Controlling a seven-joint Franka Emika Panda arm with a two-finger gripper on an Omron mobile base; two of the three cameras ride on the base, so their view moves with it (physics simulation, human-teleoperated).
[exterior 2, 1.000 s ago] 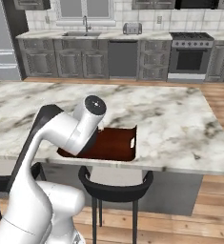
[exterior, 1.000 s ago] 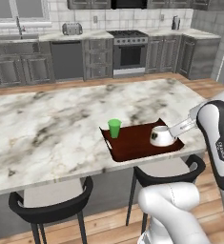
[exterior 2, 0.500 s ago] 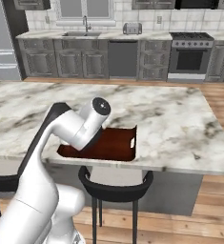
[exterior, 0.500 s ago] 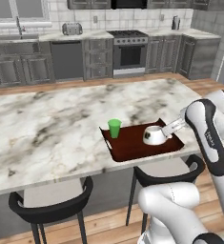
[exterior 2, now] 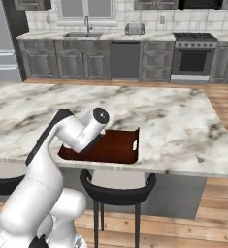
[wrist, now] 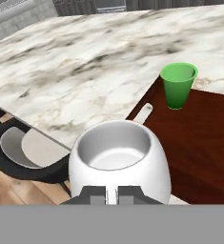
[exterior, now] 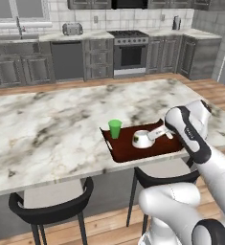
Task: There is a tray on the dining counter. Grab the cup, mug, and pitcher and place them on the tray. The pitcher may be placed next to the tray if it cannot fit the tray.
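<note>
While the claw (wrist: 112, 194) stays clenched on the mug (exterior: 141, 139), the mug has come further in over the tray (exterior: 128, 152), near the cup (exterior: 115, 128). It looks ready to set down.

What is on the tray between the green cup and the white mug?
Nothing: in the hand view, bare tray surface separates the cup from the mug.

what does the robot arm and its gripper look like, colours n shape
The arm is glossy white with rounded tubular links, dark grey to black bands at the joints, and a dark disc capping one joint in the right base view. No cables show, but one link has printed lettering. The gripper has two small, blocky dark grey fingertips.
</note>
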